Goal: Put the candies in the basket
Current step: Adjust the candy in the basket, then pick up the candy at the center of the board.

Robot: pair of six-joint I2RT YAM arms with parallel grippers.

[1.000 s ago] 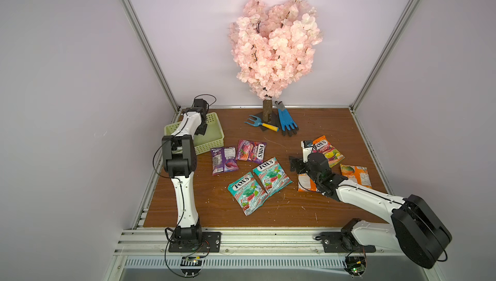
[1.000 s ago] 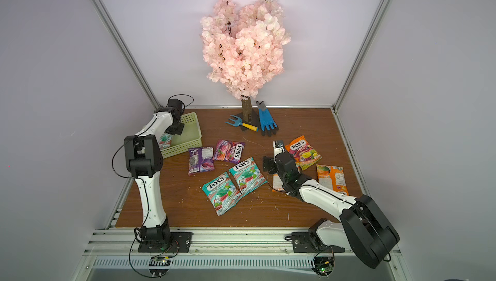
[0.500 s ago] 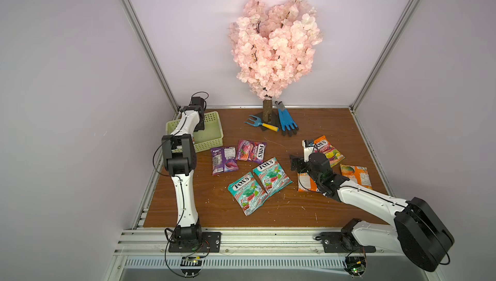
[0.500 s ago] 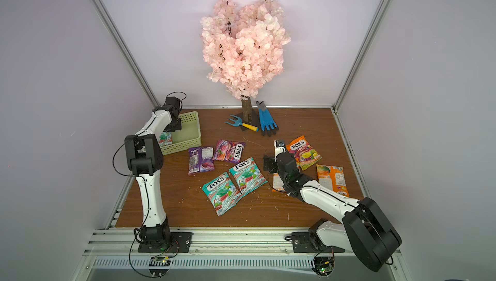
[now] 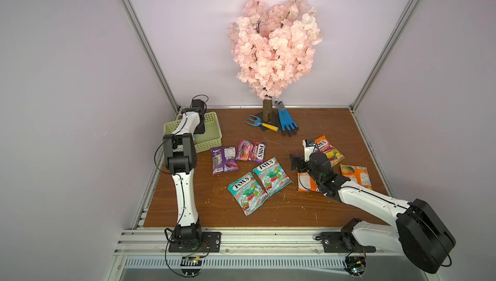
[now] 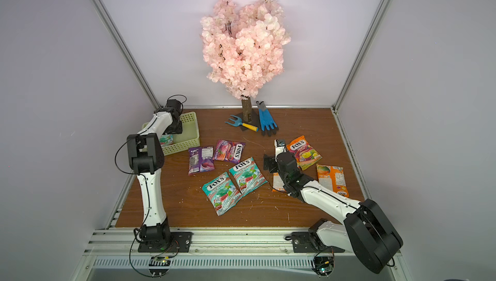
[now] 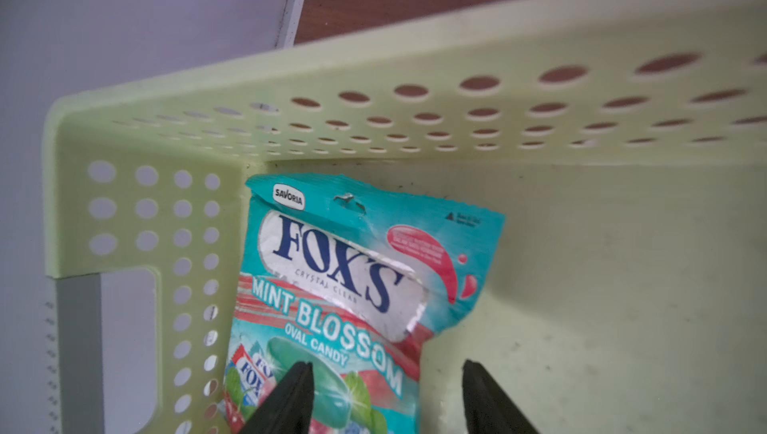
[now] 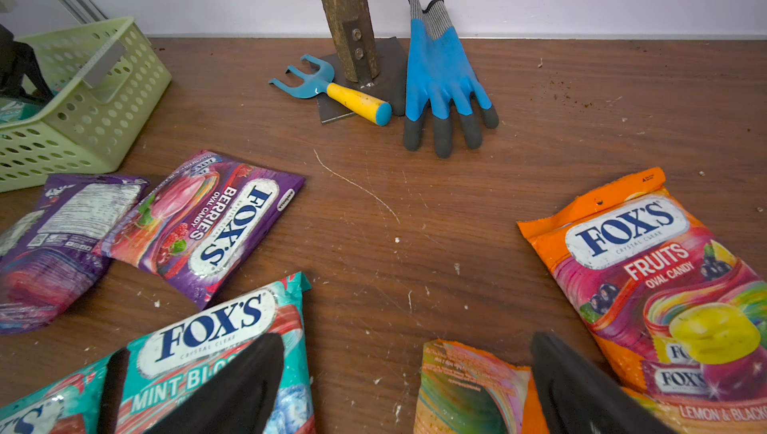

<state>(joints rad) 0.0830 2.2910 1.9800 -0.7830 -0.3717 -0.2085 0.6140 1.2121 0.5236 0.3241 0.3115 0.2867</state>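
The pale green basket point(image 5: 213, 138) point(image 6: 193, 135) stands at the table's far left. My left gripper point(image 7: 384, 365) point(image 6: 175, 129) hangs inside it, open. A teal candy bag point(image 7: 332, 270) point(image 6: 166, 140) lies flat in the basket's corner point(image 7: 373, 58), partly under one finger and free of the grip. Two teal bags point(image 5: 248, 192), two purple bags point(image 5: 251, 150) and three orange bags point(image 5: 355, 176) lie on the table. My right gripper point(image 8: 404, 340) point(image 5: 296, 162) is open, well above the table, with nothing between its fingers.
A pink blossom tree point(image 5: 271, 46) stands on a metal foot at the back. A blue glove point(image 5: 287, 121) point(image 8: 440, 79) and a blue-and-yellow hand fork point(image 5: 259, 124) point(image 8: 332, 91) lie beside it. The basket sits close to the left wall and the frame post.
My left gripper has opened inside the basket and let the teal bag go. The right arm has barely moved and stays open.
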